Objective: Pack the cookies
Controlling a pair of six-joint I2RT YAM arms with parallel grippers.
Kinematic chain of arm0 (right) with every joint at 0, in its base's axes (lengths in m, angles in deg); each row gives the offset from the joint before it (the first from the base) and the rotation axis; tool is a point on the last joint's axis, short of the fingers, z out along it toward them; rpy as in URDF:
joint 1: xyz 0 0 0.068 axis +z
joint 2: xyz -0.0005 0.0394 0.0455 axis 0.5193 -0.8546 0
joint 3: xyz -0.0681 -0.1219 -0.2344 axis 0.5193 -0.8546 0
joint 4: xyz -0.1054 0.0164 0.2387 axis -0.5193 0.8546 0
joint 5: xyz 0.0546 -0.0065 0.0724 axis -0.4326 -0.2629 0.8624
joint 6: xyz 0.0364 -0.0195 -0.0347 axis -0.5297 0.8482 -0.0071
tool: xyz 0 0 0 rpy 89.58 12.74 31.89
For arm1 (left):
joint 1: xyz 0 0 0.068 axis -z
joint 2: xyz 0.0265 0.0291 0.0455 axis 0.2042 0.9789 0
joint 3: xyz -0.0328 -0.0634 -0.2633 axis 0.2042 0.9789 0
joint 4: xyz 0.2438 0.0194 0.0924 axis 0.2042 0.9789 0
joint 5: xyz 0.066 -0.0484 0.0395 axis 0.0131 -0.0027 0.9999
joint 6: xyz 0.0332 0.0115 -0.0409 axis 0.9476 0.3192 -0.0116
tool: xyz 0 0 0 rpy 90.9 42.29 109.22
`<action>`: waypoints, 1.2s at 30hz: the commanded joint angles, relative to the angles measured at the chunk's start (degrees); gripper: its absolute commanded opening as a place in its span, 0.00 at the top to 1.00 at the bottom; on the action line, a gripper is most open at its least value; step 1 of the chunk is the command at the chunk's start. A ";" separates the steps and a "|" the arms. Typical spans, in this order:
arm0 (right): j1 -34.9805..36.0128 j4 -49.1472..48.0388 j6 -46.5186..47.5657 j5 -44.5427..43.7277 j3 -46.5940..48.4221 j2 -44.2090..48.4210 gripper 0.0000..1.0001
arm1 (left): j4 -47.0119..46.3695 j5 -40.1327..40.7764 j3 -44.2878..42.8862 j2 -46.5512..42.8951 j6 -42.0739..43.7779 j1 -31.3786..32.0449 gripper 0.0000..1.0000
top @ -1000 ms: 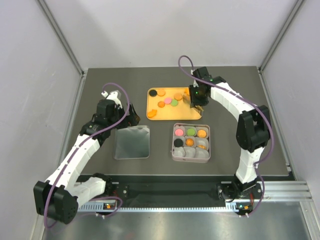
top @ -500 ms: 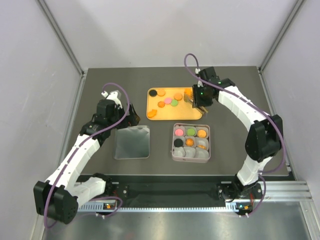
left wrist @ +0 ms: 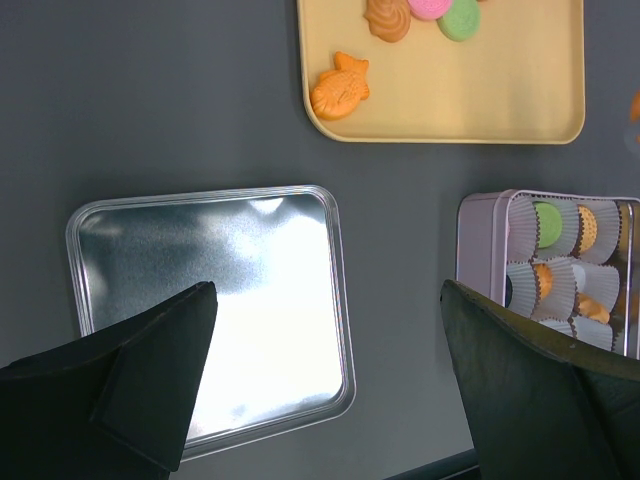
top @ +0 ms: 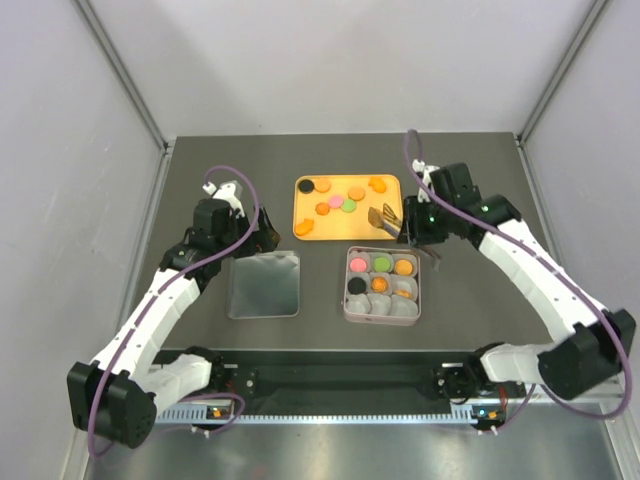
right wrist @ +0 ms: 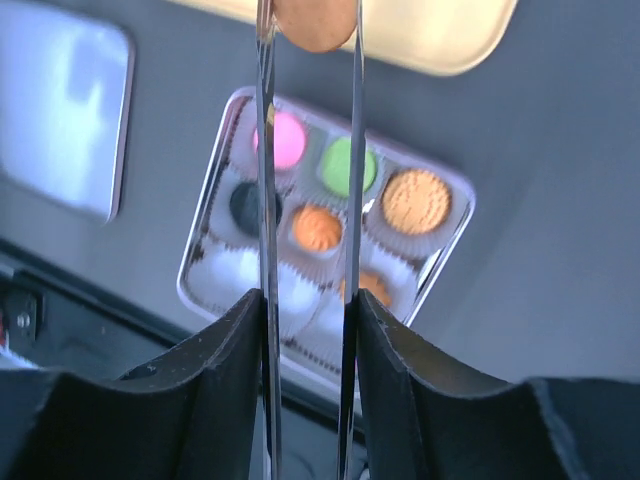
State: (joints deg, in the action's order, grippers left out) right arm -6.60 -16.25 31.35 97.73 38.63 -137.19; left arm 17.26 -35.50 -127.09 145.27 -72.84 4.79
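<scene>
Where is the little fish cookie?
In the top view, the fish cookie lies in the near-left corner of the orange tray, apart from the other cookies, near the far-right corner of the silver lid.

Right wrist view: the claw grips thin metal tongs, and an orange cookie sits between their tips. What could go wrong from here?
1. The orange cookie is pinched only at the very tips of the tongs held by the right claw. It may slip out and fall on the table.
2. Most cups of the tin are full, and only the near row of empty cups is free. A wrong aim may stack two cookies.
</scene>
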 commanded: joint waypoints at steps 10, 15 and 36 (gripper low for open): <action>11.08 8.24 -3.91 4.21 -9.08 14.38 0.61 | -1.06 0.80 -0.25 -0.44 0.29 -0.23 0.02; 17.58 8.77 -7.42 3.95 -11.45 15.61 0.61 | -0.97 0.97 -0.25 -0.62 0.29 -0.14 0.02; 24.71 7.98 -10.68 1.04 -15.24 14.65 0.58 | -1.06 0.62 -0.25 -0.44 0.29 -0.14 0.02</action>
State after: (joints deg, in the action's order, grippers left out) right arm 16.83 -6.74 21.47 99.35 23.22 -122.74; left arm 17.26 -35.26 -127.09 145.27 -72.84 4.79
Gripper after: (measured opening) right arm 0.420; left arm 0.982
